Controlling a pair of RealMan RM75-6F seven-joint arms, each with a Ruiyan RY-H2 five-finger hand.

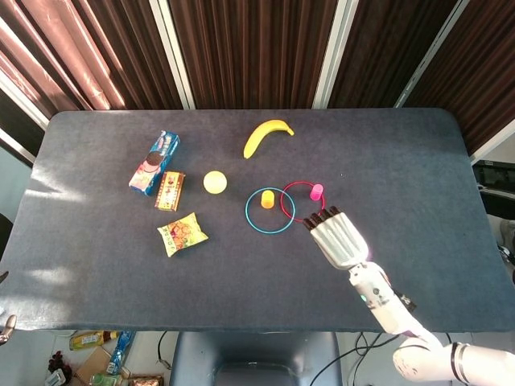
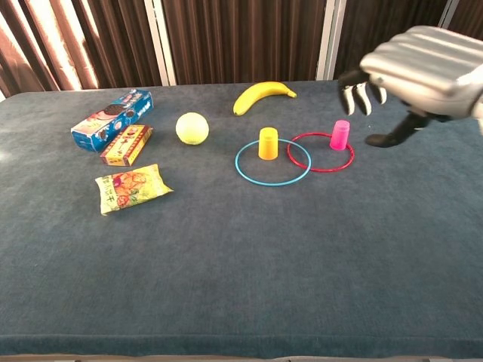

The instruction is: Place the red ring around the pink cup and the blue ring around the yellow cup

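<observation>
bright, sharp views; sun patches at the table's (image 1: pixel 96 265) left edge; motion-blurred right hand (image 2: pixel 423 64)

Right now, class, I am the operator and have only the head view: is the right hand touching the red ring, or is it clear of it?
Observer: The chest view shows the right hand hanging well above the table, clear of the red ring.
Operator: Is anything in its fingers?
Observer: No. Seen from the chest, its fingers are apart with nothing between them.
Operator: Do both rings lie flat?
Observer: Yes. From the chest, the blue ring lies flat around the upright yellow cup, and the red ring lies flat around the upright pink cup.
</observation>
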